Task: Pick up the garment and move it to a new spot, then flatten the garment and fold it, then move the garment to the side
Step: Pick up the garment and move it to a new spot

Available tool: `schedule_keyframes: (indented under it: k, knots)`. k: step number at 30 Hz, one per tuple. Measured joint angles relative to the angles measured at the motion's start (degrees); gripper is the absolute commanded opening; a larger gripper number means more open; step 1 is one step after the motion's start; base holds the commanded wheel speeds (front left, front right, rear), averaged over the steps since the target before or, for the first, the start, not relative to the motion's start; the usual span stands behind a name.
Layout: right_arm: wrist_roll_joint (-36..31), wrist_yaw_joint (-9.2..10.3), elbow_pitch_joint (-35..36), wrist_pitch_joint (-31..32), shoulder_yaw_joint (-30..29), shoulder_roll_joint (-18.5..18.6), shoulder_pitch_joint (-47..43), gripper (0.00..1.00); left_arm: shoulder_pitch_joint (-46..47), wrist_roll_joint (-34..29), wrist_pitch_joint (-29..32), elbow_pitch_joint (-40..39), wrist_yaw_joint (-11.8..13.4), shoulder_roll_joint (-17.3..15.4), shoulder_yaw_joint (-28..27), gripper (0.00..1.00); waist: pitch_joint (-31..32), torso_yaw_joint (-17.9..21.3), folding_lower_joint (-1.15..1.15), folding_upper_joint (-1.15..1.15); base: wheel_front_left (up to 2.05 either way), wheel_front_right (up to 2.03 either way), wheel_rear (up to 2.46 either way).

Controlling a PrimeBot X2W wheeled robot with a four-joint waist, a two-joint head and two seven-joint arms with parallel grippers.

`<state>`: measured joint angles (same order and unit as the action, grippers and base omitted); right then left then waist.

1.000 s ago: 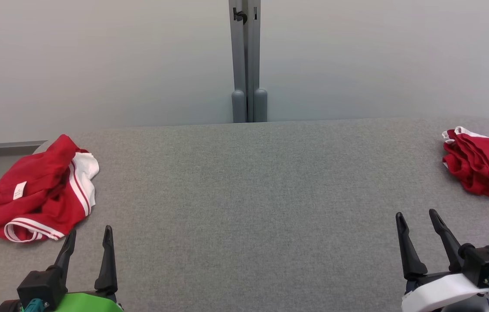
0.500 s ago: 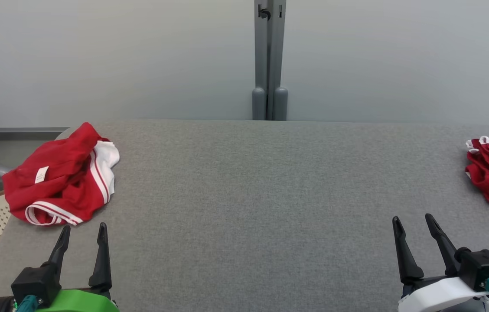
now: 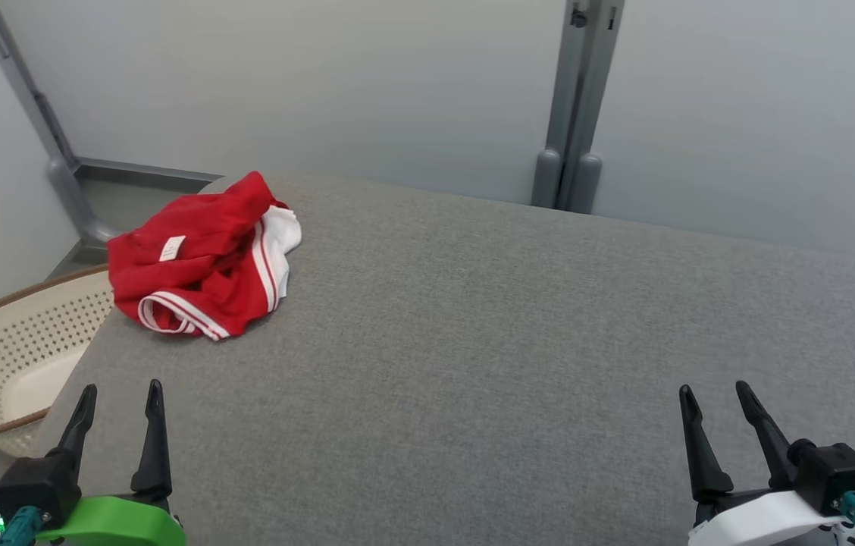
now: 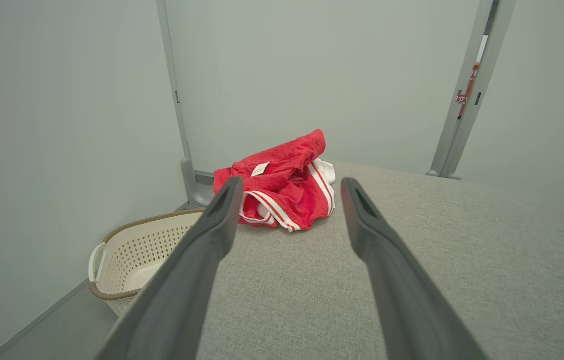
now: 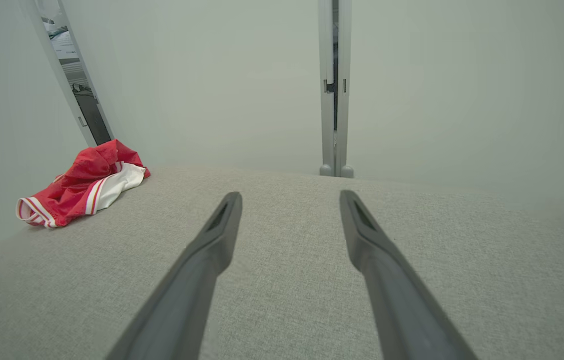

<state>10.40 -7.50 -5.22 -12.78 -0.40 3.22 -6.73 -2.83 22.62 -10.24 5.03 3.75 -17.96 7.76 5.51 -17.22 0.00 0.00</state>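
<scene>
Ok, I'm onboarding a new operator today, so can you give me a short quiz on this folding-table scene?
1. True or false: the red garment lies crumpled near the far left corner of the grey table.
2. Which thing stands on the floor off the table's left end? A) a chair B) a perforated cream basket C) a bucket
3. Fill in: the left gripper and the right gripper both have their jaws ____ and hold nothing.

Key: 1 true; 2 B; 3 open.
</scene>
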Motion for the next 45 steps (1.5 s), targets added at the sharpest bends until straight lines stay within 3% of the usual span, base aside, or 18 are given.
schedule_keyframes:
  k: [11,19,33,45]
  knots:
    - [0.1,0.0,-1.1,-0.8,1.1,-0.3,0.6,1.0,-0.3,1.1,0.3,-0.8,0.9,-1.0,-1.1,1.0,-0.7,-8.2,0.0,0.0,0.0,0.0,0.0]
    - [0.0,0.0,-2.4,-0.8,2.4,-0.3,3.2,1.0,-1.4,1.8,-0.8,-1.4,1.8,-1.3,-2.3,1.0,-2.3,-10.7,0.0,0.0,0.0,0.0,0.0]
    - [-0.6,0.0,-2.3,-0.7,0.7,-0.2,2.2,1.0,1.0,2.5,-0.4,0.2,1.2,-1.2,-1.2,1.0,-1.6,-9.7,0.0,0.0,0.0,0.0,0.0]
    - [-3.1,0.0,5.3,4.3,-1.1,5.6,6.4,1.0,20.0,5.5,-2.3,7.7,-1.3,-0.6,-3.2,1.0,-7.8,-5.0,0.0,0.0,0.0,0.0,0.0]
